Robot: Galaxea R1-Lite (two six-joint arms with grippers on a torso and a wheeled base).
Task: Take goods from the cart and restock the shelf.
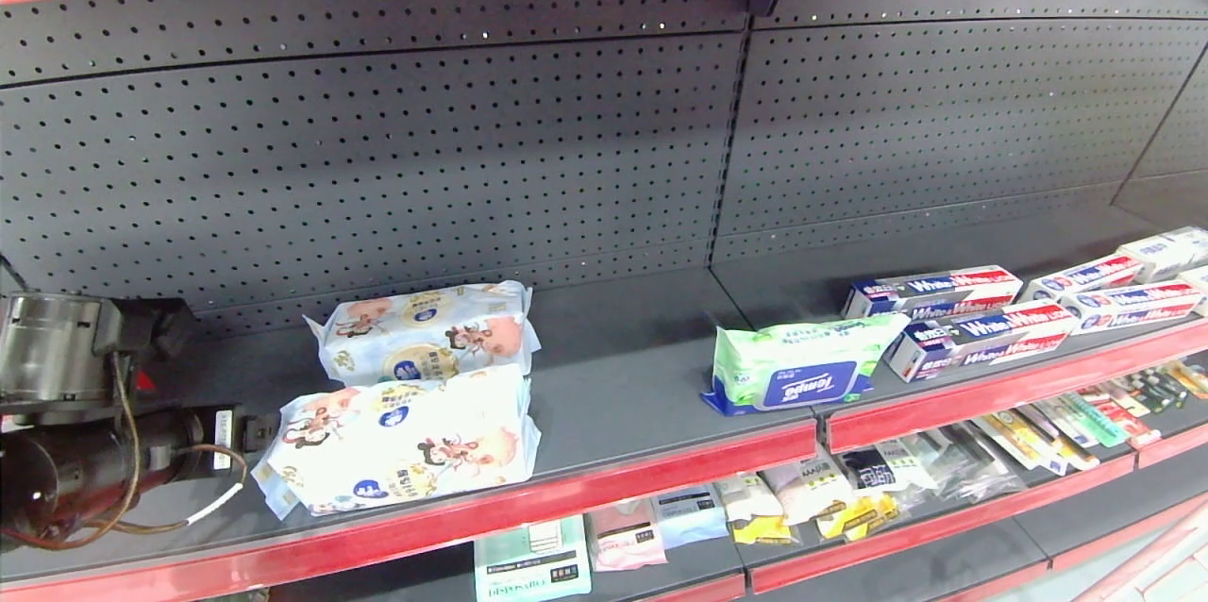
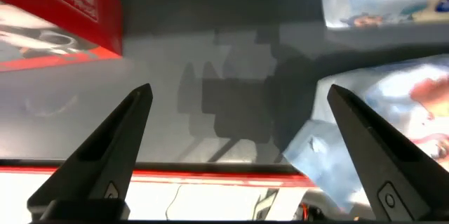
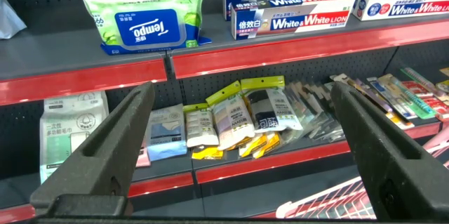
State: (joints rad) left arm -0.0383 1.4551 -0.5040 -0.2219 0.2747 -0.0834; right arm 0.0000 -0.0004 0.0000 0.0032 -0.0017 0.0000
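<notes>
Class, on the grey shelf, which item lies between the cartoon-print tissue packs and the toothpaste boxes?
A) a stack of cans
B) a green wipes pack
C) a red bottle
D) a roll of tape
B: the green wipes pack lies on the shelf, with the tissue packs to its left and the toothpaste boxes to its right.

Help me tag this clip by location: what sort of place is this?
Most likely a retail shop aisle: a red-edged shelf with a perforated back panel, long boxes laid in rows, a wipes pack, and small packaged goods on the tier below.
</notes>
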